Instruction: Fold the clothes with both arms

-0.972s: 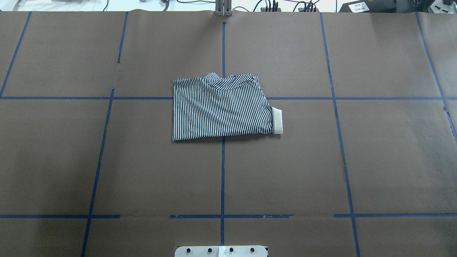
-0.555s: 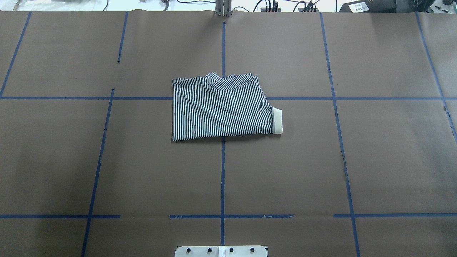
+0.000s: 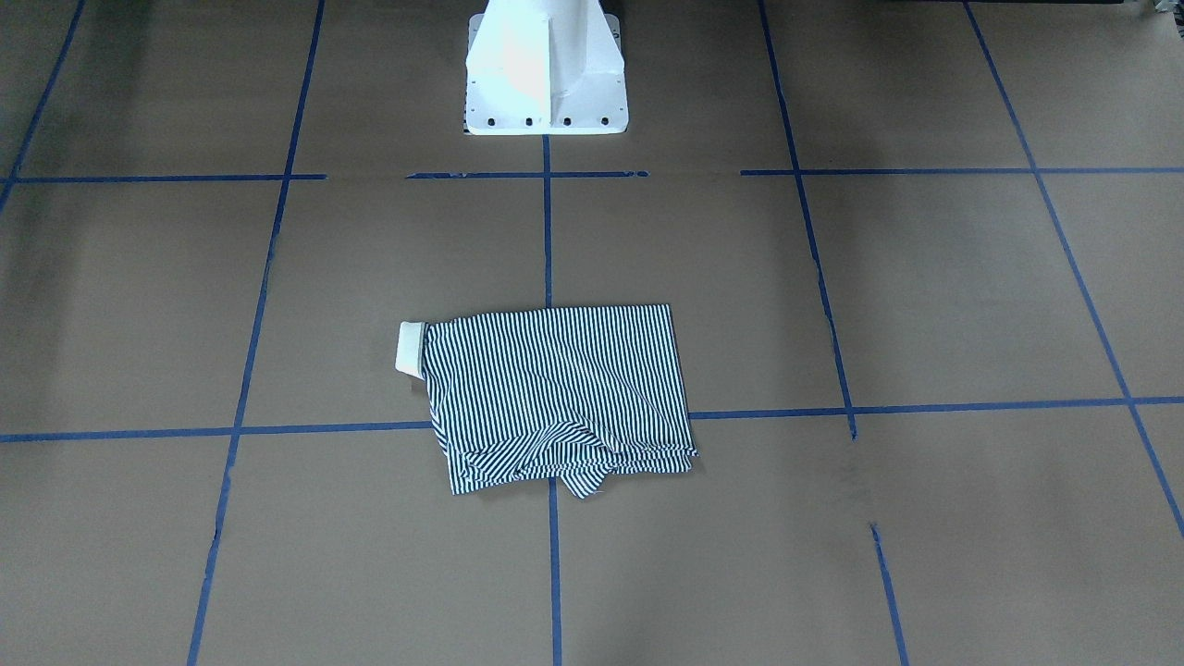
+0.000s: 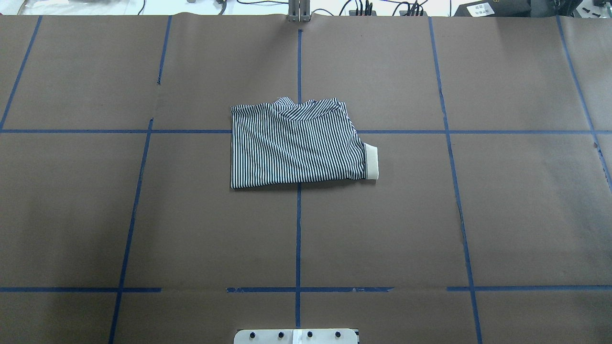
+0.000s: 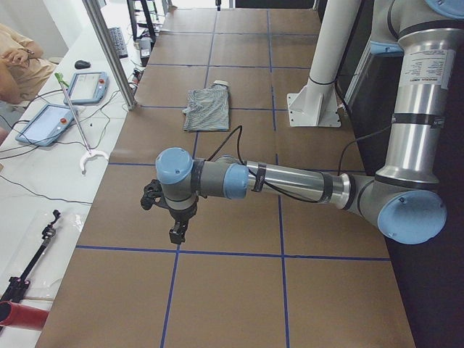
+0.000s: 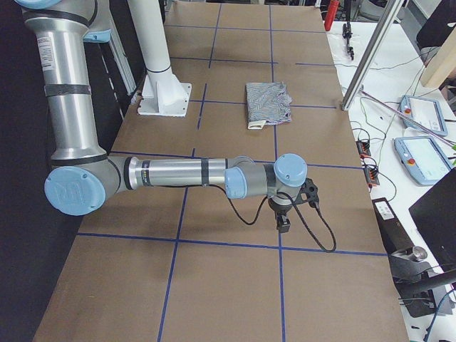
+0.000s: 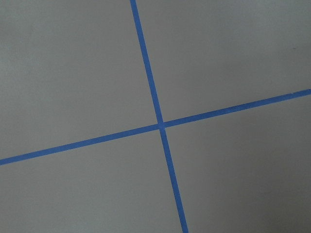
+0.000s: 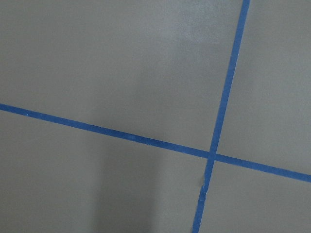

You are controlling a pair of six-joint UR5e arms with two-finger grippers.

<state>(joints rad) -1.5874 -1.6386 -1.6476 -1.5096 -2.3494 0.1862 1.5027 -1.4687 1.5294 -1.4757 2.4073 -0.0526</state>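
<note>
Overhead exterior shows striped polo shirt (image 4: 296, 145) folded on table (image 4: 143, 215).

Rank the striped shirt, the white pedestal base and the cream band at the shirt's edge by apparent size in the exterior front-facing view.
1. striped shirt
2. white pedestal base, cut off by the top edge; visible part only
3. cream band, clearly smallest

Navy-and-white striped shirt (image 4: 296, 143), cream band (image 4: 371, 162), brown table (image 4: 526, 215), blue tape lines (image 4: 298, 239).
</note>
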